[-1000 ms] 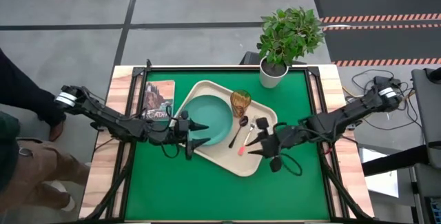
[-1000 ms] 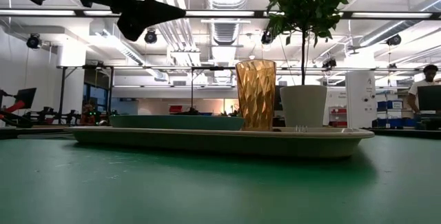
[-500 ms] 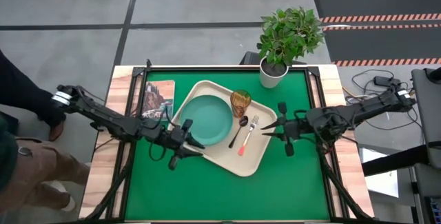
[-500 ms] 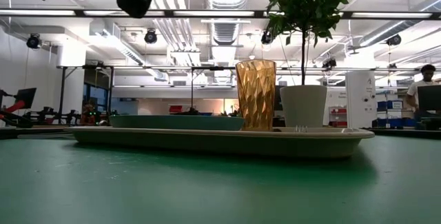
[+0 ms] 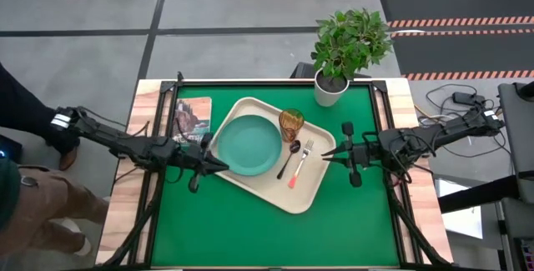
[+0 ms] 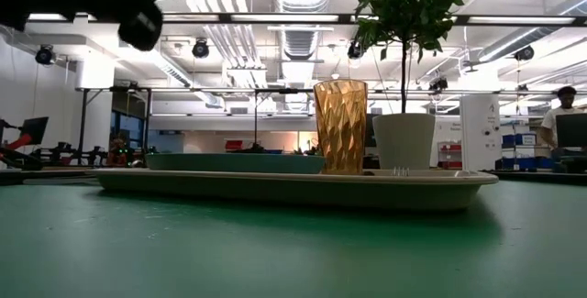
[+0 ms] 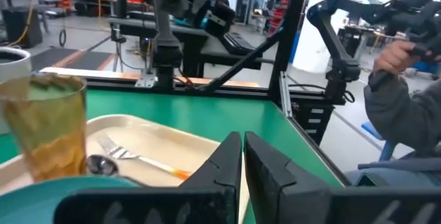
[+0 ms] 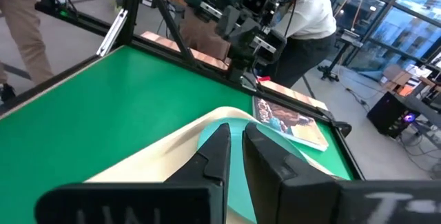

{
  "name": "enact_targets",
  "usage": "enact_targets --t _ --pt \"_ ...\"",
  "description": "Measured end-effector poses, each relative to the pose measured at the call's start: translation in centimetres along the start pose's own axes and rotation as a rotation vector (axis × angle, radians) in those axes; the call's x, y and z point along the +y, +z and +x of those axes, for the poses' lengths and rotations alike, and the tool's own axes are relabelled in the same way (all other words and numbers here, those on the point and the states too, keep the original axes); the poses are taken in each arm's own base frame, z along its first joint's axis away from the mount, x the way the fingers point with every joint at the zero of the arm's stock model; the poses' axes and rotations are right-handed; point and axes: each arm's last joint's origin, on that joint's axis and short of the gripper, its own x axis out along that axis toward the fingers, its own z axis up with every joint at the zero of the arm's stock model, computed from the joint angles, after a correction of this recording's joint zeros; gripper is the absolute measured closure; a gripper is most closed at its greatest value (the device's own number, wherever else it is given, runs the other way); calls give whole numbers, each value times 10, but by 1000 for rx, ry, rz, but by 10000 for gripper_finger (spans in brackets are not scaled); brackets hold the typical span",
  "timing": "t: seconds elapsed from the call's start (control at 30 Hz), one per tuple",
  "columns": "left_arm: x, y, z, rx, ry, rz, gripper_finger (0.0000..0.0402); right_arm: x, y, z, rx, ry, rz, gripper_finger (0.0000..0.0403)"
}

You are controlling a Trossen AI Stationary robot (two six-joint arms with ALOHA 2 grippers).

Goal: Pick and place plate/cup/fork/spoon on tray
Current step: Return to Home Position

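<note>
I see the left gripper point(image 5: 220, 167) at the tray's point(image 5: 313, 189) left edge, fingers pressed together | right gripper point(image 5: 327, 159) just off the tray's right edge, fingers pressed together | plate point(image 5: 250, 144) fills the tray's left half | cup point(image 5: 291, 123) upright at the tray's far rim | spoon point(image 5: 289, 159) and fork point(image 5: 300, 164) side by side in the tray's right half

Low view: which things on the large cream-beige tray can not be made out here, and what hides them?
- Small slim dark spoon: low view, fully hidden behind the raised rim of the tray.
- Silver-tined fork with red-pink handle: low view, only the tine tips show above the rim.
- Round teal-green plate: low view, only its edge shows; the rim hides its inside.
</note>
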Motion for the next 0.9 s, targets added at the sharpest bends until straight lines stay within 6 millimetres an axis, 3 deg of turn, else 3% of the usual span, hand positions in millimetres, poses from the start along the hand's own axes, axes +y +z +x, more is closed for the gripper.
enact_targets --t 0.4,0.9 --pt "11 -26 -41 -124 40 -59 401 3 -12 -5 8 11 -79 376" --pt "15 -44 -53 -157 36 -60 402 3 -17 -35 -133 53 -57 376"
